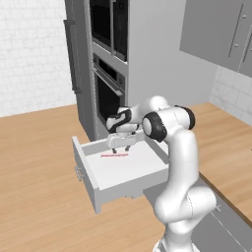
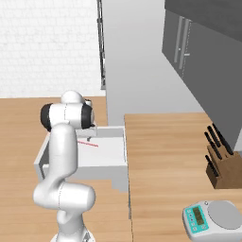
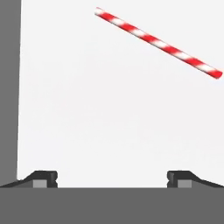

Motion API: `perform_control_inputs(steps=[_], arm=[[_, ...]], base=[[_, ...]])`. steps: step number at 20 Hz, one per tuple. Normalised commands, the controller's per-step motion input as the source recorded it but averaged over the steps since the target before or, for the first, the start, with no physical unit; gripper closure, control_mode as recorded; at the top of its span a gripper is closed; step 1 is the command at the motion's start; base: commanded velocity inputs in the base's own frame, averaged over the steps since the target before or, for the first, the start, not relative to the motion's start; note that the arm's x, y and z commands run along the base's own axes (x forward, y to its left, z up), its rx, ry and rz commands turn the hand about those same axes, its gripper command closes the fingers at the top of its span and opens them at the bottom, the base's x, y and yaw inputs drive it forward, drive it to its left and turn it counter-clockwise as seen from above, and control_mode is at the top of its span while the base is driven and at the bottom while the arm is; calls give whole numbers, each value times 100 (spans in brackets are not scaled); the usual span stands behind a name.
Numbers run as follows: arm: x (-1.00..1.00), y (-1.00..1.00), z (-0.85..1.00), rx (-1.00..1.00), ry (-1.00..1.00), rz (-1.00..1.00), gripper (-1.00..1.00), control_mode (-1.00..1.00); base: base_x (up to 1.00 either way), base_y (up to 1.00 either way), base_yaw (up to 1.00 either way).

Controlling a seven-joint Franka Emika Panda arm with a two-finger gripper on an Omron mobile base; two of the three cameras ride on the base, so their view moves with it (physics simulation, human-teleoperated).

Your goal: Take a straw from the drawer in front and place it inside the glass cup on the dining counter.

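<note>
Only just begun: drawer open, straw not yet picked up

Nearest, the gripper [image 1: 121, 146] hangs inside the pulled-out drawer [image 1: 93, 184] with its fingers [image 3: 43, 178] spread as wide as they go and nothing between them; one red-and-white straw [image 3: 157, 43] lies flat on the drawer's white floor, just ahead of the fingertips and apart from them, slanted across the hand view. Opening the drawer looks done; grasping, lifting, carrying and dropping the straw into the cup are all left. Count: one drawer, one straw, one gripper. Farther off on the wooden counter [image 2: 160, 156] sit one scale [image 2: 212, 218] and one knife block [image 2: 221, 165], holding perhaps five knives, hard to tell at this size
</note>
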Motion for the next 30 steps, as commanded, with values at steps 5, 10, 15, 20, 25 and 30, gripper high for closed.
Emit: perform_control_inputs(steps=[5, 10, 15, 20, 25, 30], arm=[[6, -4, -30, 0, 0, 27, -100, -100], [26, -1, -32, 0, 0, 29, -100, -100], [20, -1, -24, 0, -7, 26, -100, -100], [22, 0, -18, -1, -14, 13, -100, -100], [17, 0, -33, 0, -6, 8, -100, -100], [9, 0, -27, 0, -7, 8, -100, -100]], base=[[0, 0, 0], [0, 0, 0], [0, 0, 0], [0, 0, 0], [0, 0, 0], [0, 0, 0]])
